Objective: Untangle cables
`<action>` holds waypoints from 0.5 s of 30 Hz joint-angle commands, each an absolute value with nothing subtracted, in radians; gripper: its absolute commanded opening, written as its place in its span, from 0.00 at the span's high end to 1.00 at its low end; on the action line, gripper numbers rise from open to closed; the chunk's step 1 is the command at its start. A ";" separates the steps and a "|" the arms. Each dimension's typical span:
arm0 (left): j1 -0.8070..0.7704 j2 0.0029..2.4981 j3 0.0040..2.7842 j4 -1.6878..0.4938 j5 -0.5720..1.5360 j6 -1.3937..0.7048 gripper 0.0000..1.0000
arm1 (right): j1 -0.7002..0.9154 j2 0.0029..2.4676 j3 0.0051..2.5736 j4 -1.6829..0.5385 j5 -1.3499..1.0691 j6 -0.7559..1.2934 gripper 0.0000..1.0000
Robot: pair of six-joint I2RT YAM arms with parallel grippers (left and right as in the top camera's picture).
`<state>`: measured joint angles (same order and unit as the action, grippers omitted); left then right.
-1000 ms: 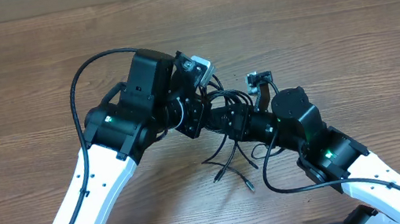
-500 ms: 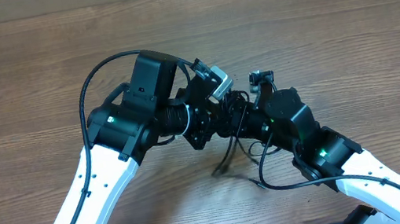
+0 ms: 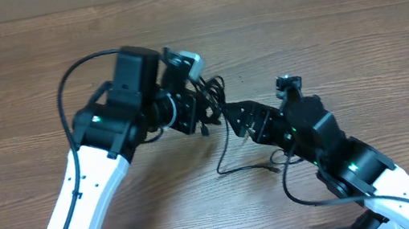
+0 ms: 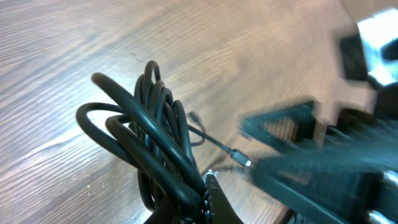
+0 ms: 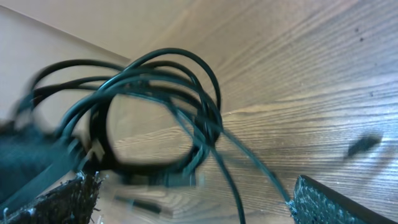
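The left fingers (image 4: pixel 214 204) clamp the coiled cables (image 4: pixel 149 140) above the wooden surface (image 3: pixel 354 27) — the pulling-apart step. The right fingers (image 5: pixel 62 200) gape wide, a loose strand (image 5: pixel 230 180) between them — next, probably, closing on it and drawing away.

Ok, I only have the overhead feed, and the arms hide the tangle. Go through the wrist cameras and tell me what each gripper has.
Observer: In the left wrist view, the left gripper is closed on the cables at the base of a coil of several loops that rises from its fingers.
Operator: Now the right one.
Observer: In the right wrist view, the right gripper is wide open. A strand runs down between its fingers, not pinched.
Operator: Find me a plug end.
Observer: The left wrist view shows one metal-tipped plug on a loose strand, beyond the coil, toward the blurred right gripper.
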<state>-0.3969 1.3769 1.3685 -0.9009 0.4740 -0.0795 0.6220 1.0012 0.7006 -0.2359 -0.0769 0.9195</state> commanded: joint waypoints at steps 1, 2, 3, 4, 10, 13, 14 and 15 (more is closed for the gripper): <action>-0.366 1.359 1.387 -0.881 0.467 -0.228 0.96 | 0.620 0.934 0.721 -0.257 -0.053 0.908 0.00; -0.366 1.359 1.387 -0.881 0.467 -0.241 0.96 | 0.620 0.927 0.721 -0.262 -0.053 0.908 0.00; -0.366 1.359 1.387 -0.881 0.467 -0.249 0.96 | 0.620 0.924 0.721 -0.266 -0.054 0.908 0.00; -0.366 1.359 1.387 -0.882 0.468 -0.252 0.96 | 0.620 0.924 0.721 -0.272 -0.054 0.909 0.00; -0.367 1.359 1.387 -0.882 0.489 -0.252 0.96 | 0.620 0.926 0.721 -0.282 -0.054 0.909 0.00; -0.367 1.359 1.387 -0.881 0.546 -0.224 0.96 | 0.620 0.931 0.721 -0.282 -0.053 0.909 0.00; -0.367 1.359 1.387 -0.881 0.566 -0.196 0.96 | 0.620 0.936 0.721 -0.278 -0.053 0.909 0.00; -0.367 1.359 1.387 -0.882 0.597 -0.149 0.96 | 0.620 0.942 0.721 -0.275 -0.052 0.908 0.00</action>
